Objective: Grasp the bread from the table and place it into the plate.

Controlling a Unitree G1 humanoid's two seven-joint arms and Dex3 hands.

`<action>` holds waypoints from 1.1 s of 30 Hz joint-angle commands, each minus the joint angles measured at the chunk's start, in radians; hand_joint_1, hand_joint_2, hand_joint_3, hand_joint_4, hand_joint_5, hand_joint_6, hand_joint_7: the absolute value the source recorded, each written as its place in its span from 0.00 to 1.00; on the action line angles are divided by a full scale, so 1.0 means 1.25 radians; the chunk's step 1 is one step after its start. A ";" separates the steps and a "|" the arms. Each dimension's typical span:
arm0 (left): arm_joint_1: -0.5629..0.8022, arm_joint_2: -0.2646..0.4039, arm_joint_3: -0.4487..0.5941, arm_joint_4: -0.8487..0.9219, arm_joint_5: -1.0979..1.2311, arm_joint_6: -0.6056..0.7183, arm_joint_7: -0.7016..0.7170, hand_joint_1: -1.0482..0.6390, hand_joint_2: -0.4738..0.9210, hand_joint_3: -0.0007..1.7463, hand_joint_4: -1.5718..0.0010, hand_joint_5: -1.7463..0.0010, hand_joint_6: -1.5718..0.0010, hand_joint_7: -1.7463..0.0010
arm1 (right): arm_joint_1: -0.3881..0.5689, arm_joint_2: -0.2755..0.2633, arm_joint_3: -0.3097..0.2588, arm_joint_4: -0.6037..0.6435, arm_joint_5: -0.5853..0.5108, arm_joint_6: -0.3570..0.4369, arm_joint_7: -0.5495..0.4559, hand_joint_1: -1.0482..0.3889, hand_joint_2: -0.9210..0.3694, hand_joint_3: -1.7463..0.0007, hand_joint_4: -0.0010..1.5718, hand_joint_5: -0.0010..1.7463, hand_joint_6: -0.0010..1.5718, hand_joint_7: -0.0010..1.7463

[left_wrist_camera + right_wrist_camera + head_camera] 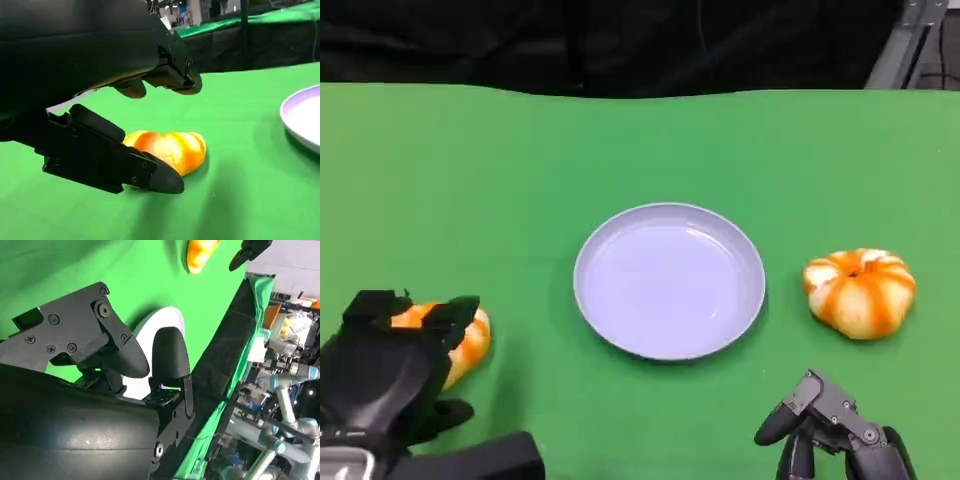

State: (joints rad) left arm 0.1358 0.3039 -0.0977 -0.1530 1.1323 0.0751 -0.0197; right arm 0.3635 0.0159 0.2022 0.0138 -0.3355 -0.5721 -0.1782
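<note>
**Left robot hand closing in on the near-left bread**

Here the bread (468,343) lay on the green counter (520,170) at the near left, well apart from the lavender plate (669,279) at the centre. The left robot hand (390,365) hung over it, fingers (115,160) spread to either side; one lower finger touched or nearly touched the loaf, the upper ones stood clear above, so nothing was gripped yet. The grasp step appeared to be in hand. Next the fingers would need to close firmly on the loaf, lift it, and carry it right to the plate. A second striped loaf (859,291) sat right of the plate. The right robot hand (830,430) rested near right, fingers loosely apart, holding nothing.
</note>
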 commanded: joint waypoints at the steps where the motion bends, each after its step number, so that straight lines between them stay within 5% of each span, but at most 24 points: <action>1: -0.107 0.031 -0.051 0.153 0.030 0.076 -0.063 0.24 1.00 0.04 1.00 0.66 0.81 1.00 | 0.008 -0.002 0.002 -0.014 0.029 0.008 0.011 0.58 0.22 0.14 0.51 1.00 0.31 1.00; 14: -0.297 0.026 -0.154 0.501 -0.082 0.141 -0.023 0.23 1.00 0.05 1.00 0.61 0.82 0.99 | 0.019 -0.006 -0.002 -0.041 0.014 0.025 0.011 0.58 0.22 0.15 0.53 1.00 0.32 1.00; 20: -0.348 0.020 -0.174 0.642 -0.175 0.086 0.046 0.30 1.00 0.05 0.96 0.56 0.77 0.97 | 0.027 -0.010 -0.004 -0.049 0.010 0.018 0.009 0.58 0.23 0.14 0.52 1.00 0.32 1.00; 23: -0.336 0.031 -0.165 0.688 -0.221 -0.049 0.253 0.37 1.00 0.05 0.59 0.23 0.42 0.78 | 0.029 -0.011 -0.005 -0.052 0.006 0.020 0.008 0.58 0.23 0.14 0.52 1.00 0.32 1.00; 25: -0.335 0.038 -0.175 0.711 -0.230 -0.102 0.348 0.40 0.84 0.39 0.38 0.05 0.48 0.20 | 0.030 -0.012 -0.006 -0.053 0.006 0.019 0.008 0.58 0.23 0.14 0.52 1.00 0.32 1.00; 26: -0.338 0.040 -0.180 0.723 -0.233 -0.117 0.373 0.40 0.80 0.46 0.35 0.02 0.49 0.10 | 0.030 -0.012 -0.006 -0.053 0.006 0.018 0.008 0.58 0.23 0.14 0.52 1.00 0.32 1.00; 28: -0.336 0.044 -0.186 0.707 -0.234 -0.142 0.428 0.42 0.74 0.55 0.34 0.01 0.51 0.02 | 0.031 -0.012 -0.006 -0.058 0.003 0.025 0.008 0.58 0.23 0.14 0.52 1.00 0.32 1.00; 33: -0.329 0.055 -0.198 0.623 -0.219 -0.208 0.580 0.53 0.53 0.72 0.38 0.00 0.50 0.00 | 0.027 -0.013 -0.007 -0.062 -0.001 0.042 0.010 0.57 0.23 0.15 0.53 1.00 0.32 1.00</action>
State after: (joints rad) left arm -0.2774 0.3522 -0.3395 0.6680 0.8482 -0.1573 0.6337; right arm 0.3929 0.0072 0.2007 -0.0528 -0.3425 -0.5333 -0.1636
